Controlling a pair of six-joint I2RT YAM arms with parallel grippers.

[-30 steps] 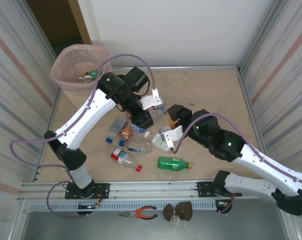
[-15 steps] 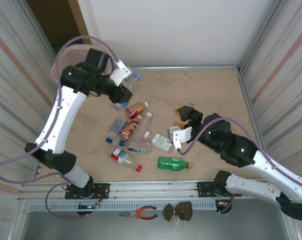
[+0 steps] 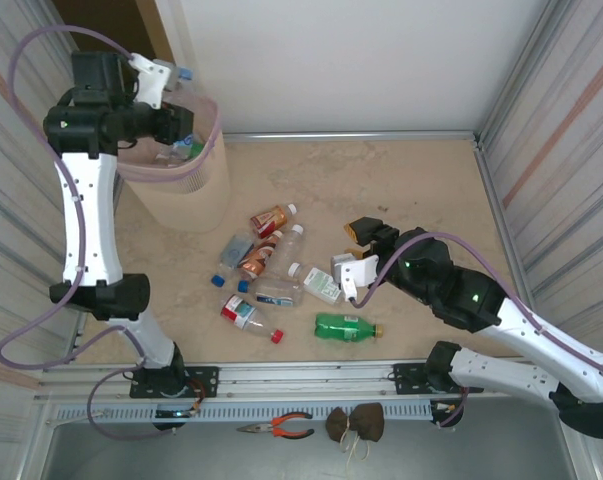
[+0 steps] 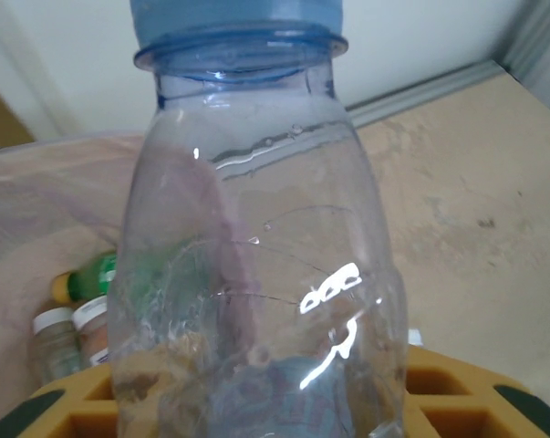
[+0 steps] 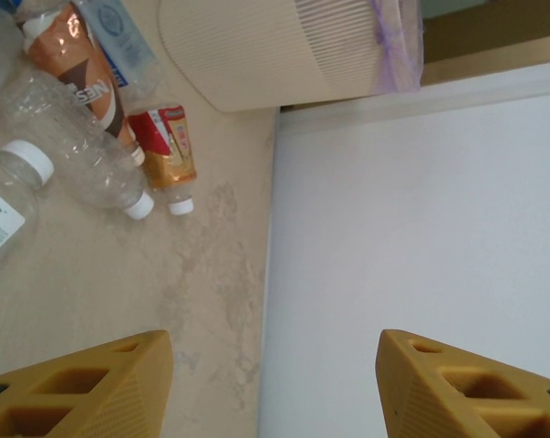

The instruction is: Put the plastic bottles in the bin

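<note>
left gripper (image 3: 169,92) clamps clear blue-capped bottle (image 4: 256,255) | right gripper (image 5: 273,345) wide | beige ribbed bin (image 5: 256,55)

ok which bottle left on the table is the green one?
The green bottle, lying on its side, apart from the cluster on the near side, cap pointing right. The other loose bottles are clear plastic, most with labels.

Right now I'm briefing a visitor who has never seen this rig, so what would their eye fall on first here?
The left pincer, raised high at the far left, grips a clear blue-capped bottle above the rim of the bin. Next comes the scatter of bottles lying mid-table, a green one at its near edge, with the right pincer open beside them.
</note>
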